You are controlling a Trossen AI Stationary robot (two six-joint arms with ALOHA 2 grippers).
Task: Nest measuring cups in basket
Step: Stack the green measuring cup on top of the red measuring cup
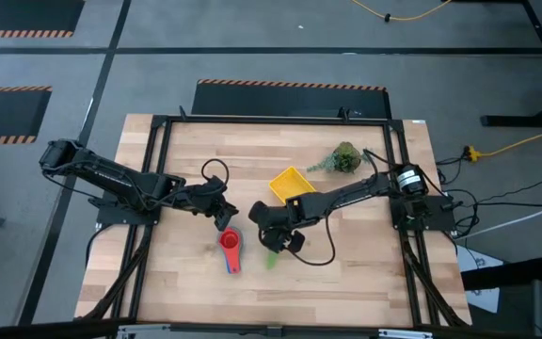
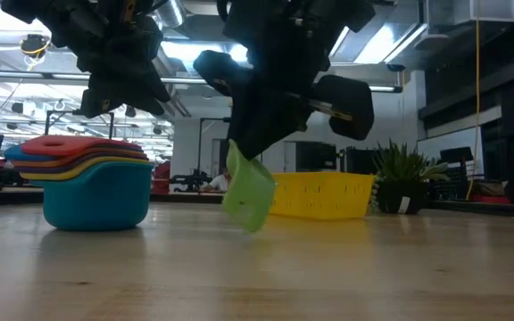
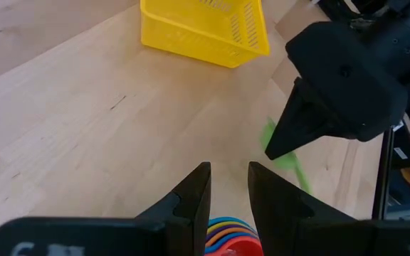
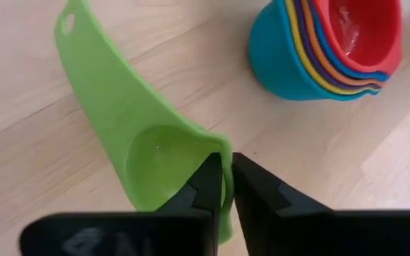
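A stack of nested measuring cups point(image 1: 231, 249), teal outermost and red innermost, stands on its base on the table point(image 2: 92, 192). My left gripper point(image 3: 229, 190) hovers just above the stack, open by a narrow gap and holding nothing. Just right of the stack, my right gripper point(image 4: 226, 167) is shut on the green measuring cup point(image 4: 130, 135). The yellow basket point(image 1: 290, 182) sits on the table beyond the cups, toward the far edge point(image 2: 319, 196). My right gripper pinches the green cup by the rim of its bowl point(image 4: 224, 149), one finger inside the bowl and one outside, coming from above and pointing down. The cup hangs tilted below the fingers point(image 2: 248, 196), its flat handle point(image 4: 84, 57) pointing away. I cannot tell whether its lowest end touches the table.
A green leafy plant sprig point(image 1: 344, 158) stands near the far right of the table, beside the basket point(image 2: 400, 178). The two arms are close together over the table's middle. Bare wood lies along the near edge and at the left.
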